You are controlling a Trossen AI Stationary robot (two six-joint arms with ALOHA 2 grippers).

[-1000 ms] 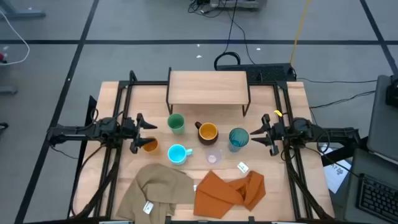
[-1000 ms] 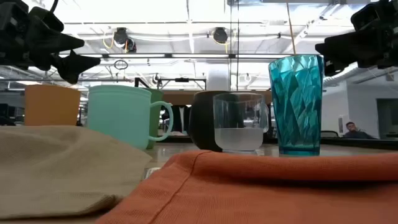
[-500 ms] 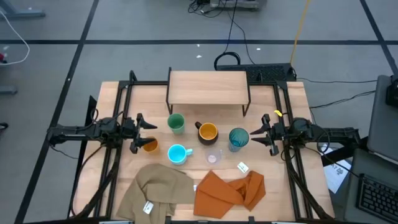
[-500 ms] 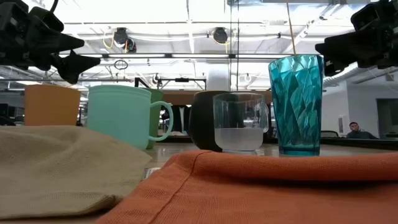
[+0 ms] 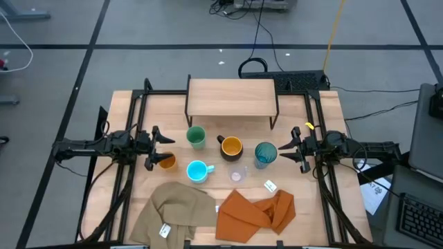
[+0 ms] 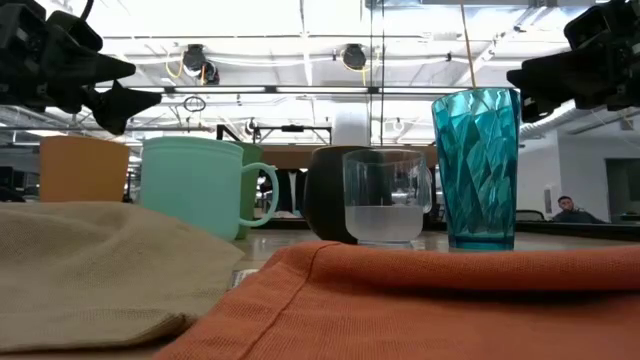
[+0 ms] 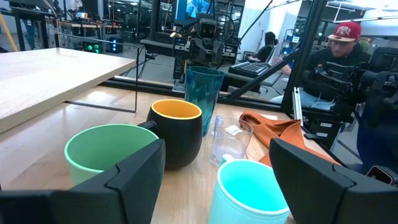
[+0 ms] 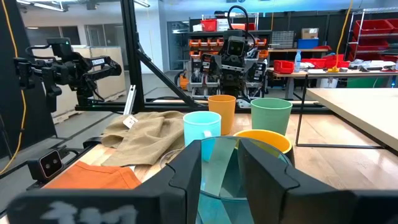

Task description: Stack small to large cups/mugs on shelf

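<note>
Left pincer is hovering wide beside the orange cup; right pincer, narrow, is hovering just right of the teal tumbler.

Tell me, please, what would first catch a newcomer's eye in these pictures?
Probably the cluster of cups mid-table: the tall teal tumbler at its right end, the black mug with its yellow inside, and the light blue mug nearer the front. Behind them the shelf stands bare, while a tan cloth and an orange cloth lie crumpled at the front edge.
</note>
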